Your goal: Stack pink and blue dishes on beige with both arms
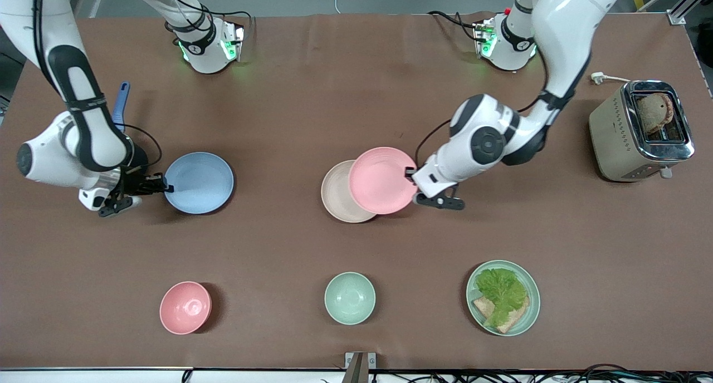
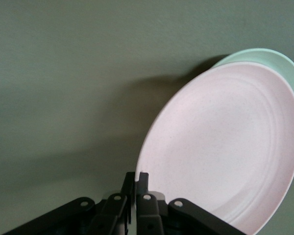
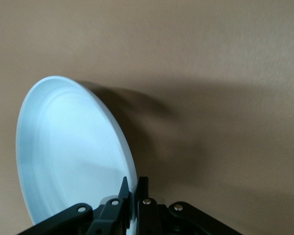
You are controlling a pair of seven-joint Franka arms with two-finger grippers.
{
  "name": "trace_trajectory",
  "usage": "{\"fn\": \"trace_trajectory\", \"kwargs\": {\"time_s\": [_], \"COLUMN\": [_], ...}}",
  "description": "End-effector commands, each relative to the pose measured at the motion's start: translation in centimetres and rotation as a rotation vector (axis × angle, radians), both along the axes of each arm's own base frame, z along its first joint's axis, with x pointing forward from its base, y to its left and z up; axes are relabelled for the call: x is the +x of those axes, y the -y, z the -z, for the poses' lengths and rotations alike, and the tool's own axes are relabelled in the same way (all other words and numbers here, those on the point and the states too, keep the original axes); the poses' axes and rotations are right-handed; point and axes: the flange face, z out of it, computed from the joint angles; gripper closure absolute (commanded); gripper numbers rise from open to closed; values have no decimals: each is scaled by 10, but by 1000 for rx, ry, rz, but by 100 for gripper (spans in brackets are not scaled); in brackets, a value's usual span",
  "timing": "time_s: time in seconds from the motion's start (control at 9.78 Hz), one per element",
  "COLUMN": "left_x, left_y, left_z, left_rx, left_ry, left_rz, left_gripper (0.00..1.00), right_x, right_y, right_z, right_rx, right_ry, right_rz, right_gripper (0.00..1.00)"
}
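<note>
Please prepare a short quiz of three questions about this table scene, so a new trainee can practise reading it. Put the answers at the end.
1. True or false: the pink plate lies centred on the beige plate.
2. Which gripper grips the blue plate by its rim?
3. Multiple choice: what sits on the green plate? A) lettuce and bread B) a spoon C) nothing

Key:
1. False. It overlaps only part of the beige plate, with the left gripper shut on its rim.
2. The right gripper, shut on the rim at the right arm's end of the table.
3. A
</note>
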Motion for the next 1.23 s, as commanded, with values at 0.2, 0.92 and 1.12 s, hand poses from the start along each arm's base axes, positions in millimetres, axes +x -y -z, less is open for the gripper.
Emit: {"fn": "trace_trajectory", "kwargs": {"time_s": [0.2, 0.92, 1.12], "left_x": [-4, 0, 6], "left_y": [17, 55, 48], "left_z": [38, 55, 50], "left_rx": [33, 12, 15], "left_ry": [9, 8, 18], "left_rz": [24, -36, -42], "left_gripper": [99, 88, 1], "right_x": [53, 71, 51], "right_y": [-21, -220, -275], "right_z": [-123, -142, -113], "right_rx": [49, -7, 9], "right_ry": [-142, -244, -222], "right_rz": [126, 342, 322], "right_gripper": [99, 99, 99]}}
